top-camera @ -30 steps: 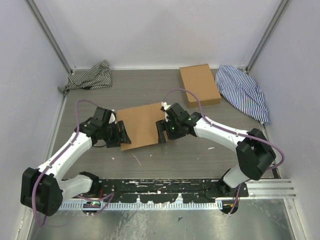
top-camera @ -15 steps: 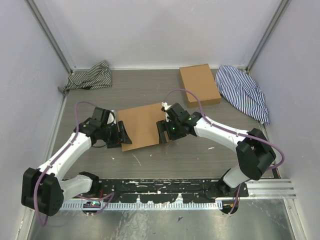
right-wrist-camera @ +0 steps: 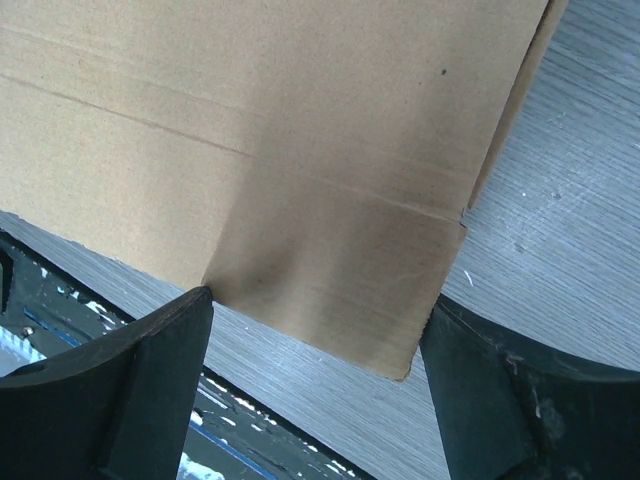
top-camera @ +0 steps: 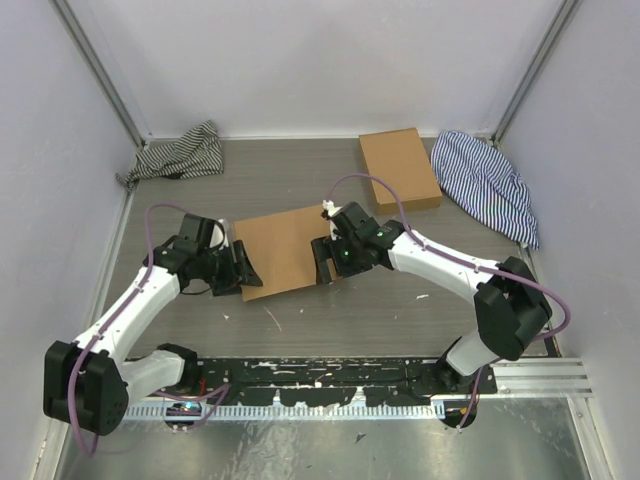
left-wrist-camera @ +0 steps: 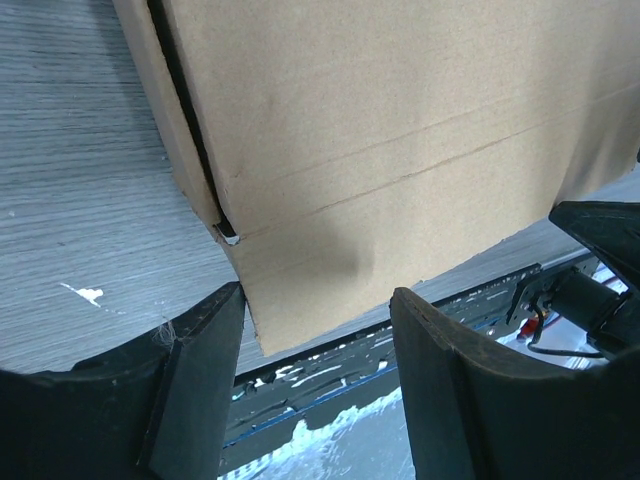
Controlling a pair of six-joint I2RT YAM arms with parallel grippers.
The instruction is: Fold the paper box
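At each end of the flat brown cardboard box (top-camera: 285,250), left claw (top-camera: 245,268) and right claw (top-camera: 322,262) gaped, seemingly poised to fold.

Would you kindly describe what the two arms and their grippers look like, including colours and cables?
The left arm and right arm are white shells with black joints, each trailed by a looping purple cable. The left gripper and right gripper are matte black, with two broad, wedge-shaped fingers. A small green light glows on the right wrist.
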